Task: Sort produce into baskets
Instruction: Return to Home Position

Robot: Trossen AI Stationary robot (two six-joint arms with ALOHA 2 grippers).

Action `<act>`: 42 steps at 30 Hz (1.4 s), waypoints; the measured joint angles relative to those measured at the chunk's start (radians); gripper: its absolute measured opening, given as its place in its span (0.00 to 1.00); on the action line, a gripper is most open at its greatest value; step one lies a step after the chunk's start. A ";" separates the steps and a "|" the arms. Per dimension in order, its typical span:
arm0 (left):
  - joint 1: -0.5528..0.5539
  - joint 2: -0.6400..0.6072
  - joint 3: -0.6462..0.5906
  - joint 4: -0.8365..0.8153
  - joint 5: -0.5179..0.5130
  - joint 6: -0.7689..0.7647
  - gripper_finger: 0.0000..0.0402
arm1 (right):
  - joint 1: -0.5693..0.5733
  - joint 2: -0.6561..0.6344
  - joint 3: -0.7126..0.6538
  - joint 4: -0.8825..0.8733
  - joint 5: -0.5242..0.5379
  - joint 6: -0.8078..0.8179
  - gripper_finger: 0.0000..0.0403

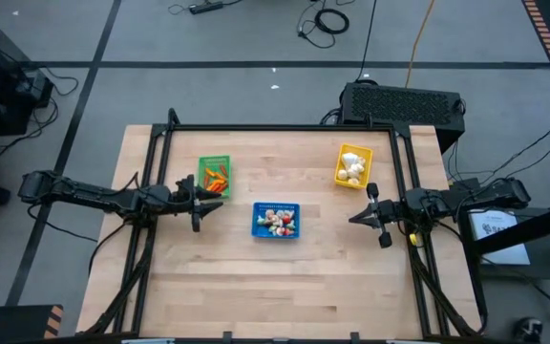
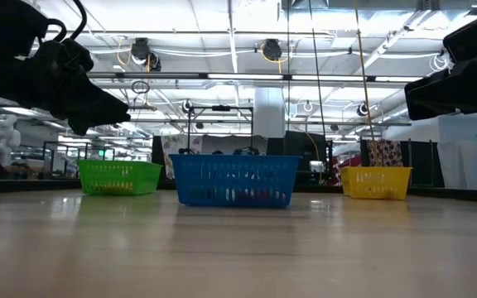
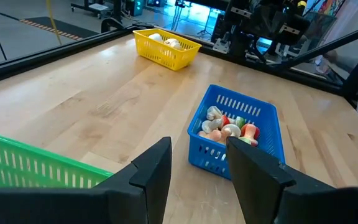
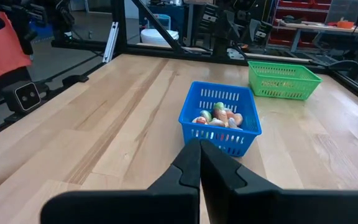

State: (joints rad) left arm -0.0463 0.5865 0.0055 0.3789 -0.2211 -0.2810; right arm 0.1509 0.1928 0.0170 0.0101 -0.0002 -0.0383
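We see a pale wooden table (image 1: 285, 287) carrying three baskets (all well apart from one another): a green basket (image 2: 119, 177) at the left, a blue basket (image 2: 234, 180) mid-table, a yellow basket (image 2: 376, 182) at the right.

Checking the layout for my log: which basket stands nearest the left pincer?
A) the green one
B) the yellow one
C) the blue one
A: in the high view the green basket lies right beside the left pincer, the blue basket farther off, and the yellow basket across the table.
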 joint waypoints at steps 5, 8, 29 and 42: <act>0.000 0.000 0.000 0.000 0.000 0.000 0.40 | 0.000 0.000 0.000 0.000 0.000 0.000 0.00; 0.000 0.000 0.000 0.000 0.000 0.000 0.40 | 0.000 0.000 0.000 0.000 0.000 0.000 0.00; 0.000 0.000 0.000 0.000 0.000 0.000 0.40 | 0.000 0.000 0.000 0.000 0.000 0.000 0.00; 0.000 0.000 0.000 0.000 0.000 0.000 0.40 | 0.000 0.000 0.000 0.000 0.000 0.000 0.00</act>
State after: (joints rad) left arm -0.0463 0.5866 0.0055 0.3787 -0.2211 -0.2810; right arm 0.1512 0.1928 0.0170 0.0101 -0.0003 -0.0383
